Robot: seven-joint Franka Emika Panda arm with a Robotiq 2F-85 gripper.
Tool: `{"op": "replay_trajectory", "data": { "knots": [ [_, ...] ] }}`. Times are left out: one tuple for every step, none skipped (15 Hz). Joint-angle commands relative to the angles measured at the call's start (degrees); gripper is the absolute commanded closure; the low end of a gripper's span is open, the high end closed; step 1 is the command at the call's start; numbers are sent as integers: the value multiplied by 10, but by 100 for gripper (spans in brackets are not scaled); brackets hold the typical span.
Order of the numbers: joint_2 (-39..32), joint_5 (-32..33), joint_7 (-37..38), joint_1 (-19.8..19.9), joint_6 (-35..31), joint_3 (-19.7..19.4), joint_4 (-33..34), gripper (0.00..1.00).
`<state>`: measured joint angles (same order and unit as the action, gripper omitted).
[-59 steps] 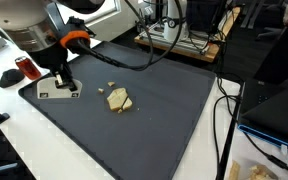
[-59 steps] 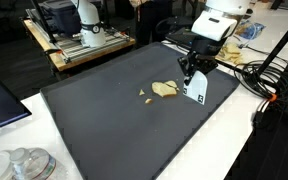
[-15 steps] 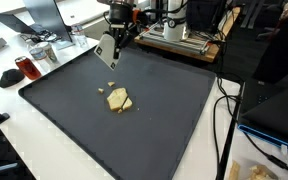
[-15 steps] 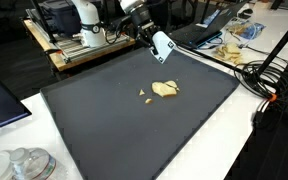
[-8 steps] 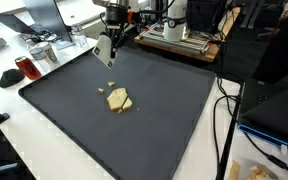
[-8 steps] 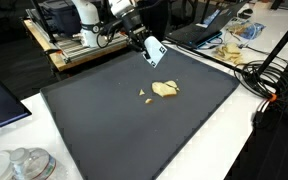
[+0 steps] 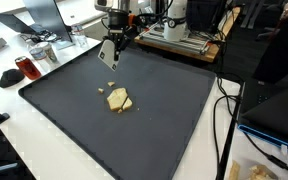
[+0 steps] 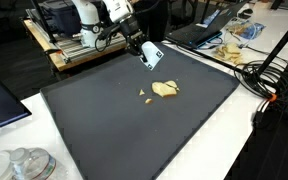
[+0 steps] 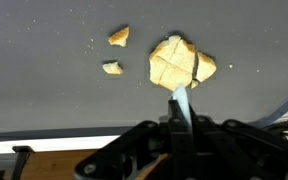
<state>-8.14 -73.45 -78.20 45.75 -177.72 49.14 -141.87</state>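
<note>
A dark grey mat (image 7: 164, 120) is covering the table. Near its middle a broken slice of bread (image 7: 119, 99) is lying, pale tan and split into a few chunks that are resting against one another. Small crumbs (image 7: 101, 90) are sitting just off it at about 10 o'clock in an exterior view. Beyond the bread, toward 12 o'clock and near the mat's far edge, the gripper (image 7: 114, 38) is hanging in the air, its jaws pinching tight on the upper end of a scraper (image 7: 109, 52). The scraper is a flat, white, roughly rectangular blade, dangling at a tilt, clear of the mat and well apart from the bread. In the wrist view it is showing edge-on as a thin white strip, rising from the gripper at 6 o'clock and pointing at the bread above it.
</note>
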Motion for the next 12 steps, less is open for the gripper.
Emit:
{"op": "replay_trajectory", "data": {
  "knots": [
    [47,87,81,-20,-1,-22,-63,99],
    [61,122,112,-26,6,-30,-78,99],
    [79,171,159,-37,9,-42,-98,99],
    [99,218,201,-45,18,-53,-116,99],
    [122,262,240,-50,31,-61,-131,99],
    [147,307,282,-51,47,-64,-144,99],
    [173,353,323,-43,71,-60,-150,99],
    [201,401,366,-28,106,-49,-146,99],
    [225,441,404,-12,144,-36,-136,99],
    [242,472,432,-1,188,-27,-116,99],
    [253,498,457,6,226,-21,-95,99],
    [261,522,479,14,264,-15,-73,99]
  ]
}}
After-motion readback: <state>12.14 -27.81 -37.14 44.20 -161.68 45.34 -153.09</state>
